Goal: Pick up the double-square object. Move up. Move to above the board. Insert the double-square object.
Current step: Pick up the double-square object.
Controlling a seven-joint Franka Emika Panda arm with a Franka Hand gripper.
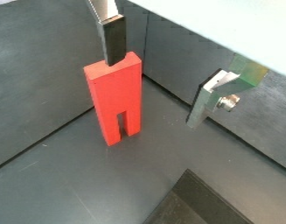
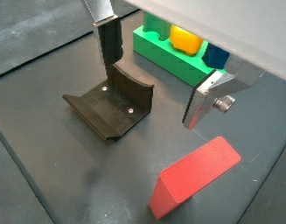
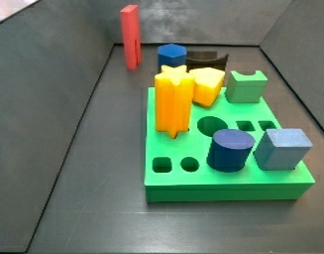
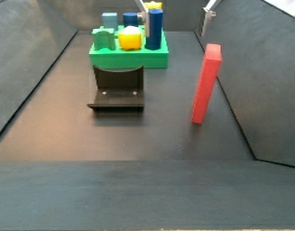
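Double-square object [image 1: 115, 98] stands upright on the floor, long axis vertical, directly beneath the gripper [image 1: 169, 83], whose fingers [image 1: 114, 39] spread wide, holding nothing.

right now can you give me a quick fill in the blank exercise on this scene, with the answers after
1. The double-square object stands ____ on the floor.
2. The colour of the board is ____.
3. In a wrist view the gripper is open, with one finger above the double-square object and not yet ____ it.
4. In a side view the fixture stands between the board and the ____.

Answers: upright; green; gripping; camera
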